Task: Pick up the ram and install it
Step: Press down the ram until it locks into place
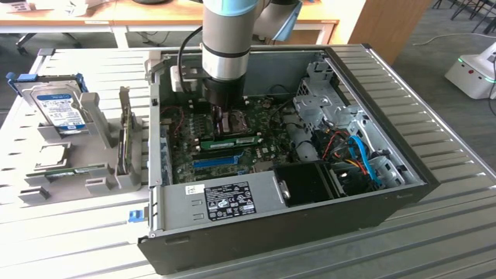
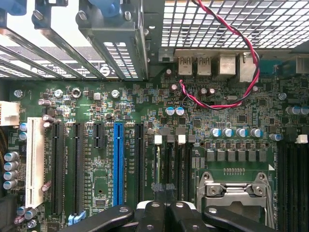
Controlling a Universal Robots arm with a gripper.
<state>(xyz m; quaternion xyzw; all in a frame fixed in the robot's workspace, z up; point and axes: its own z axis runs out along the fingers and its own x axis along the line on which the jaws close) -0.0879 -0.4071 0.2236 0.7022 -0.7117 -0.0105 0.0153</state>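
The claw point(image 2: 162, 191) is seen with its fingers drawn fully together, low inside the open computer case point(image 1: 403, 192). The ram point(image 2: 157, 164) is found on edge in a dark memory slot, directly ahead of the fingertips and running away from them toward a white latch point(image 2: 158, 140). Whether its near end is pinched by the tips or only pressed from above cannot be told.

Several faults can be expected from here. If force is applied at the near end only, the stick may be seated unevenly, with the far end left raised and the latch not snapped home. If the notch is not matched to the slot, the thin board may be bent or cracked under pressure. A sideways drift of the claw could bring the tips onto the empty slot point(image 2: 181, 164) just beside it, or onto the processor socket point(image 2: 235, 193) further to that side, where damage could be done.
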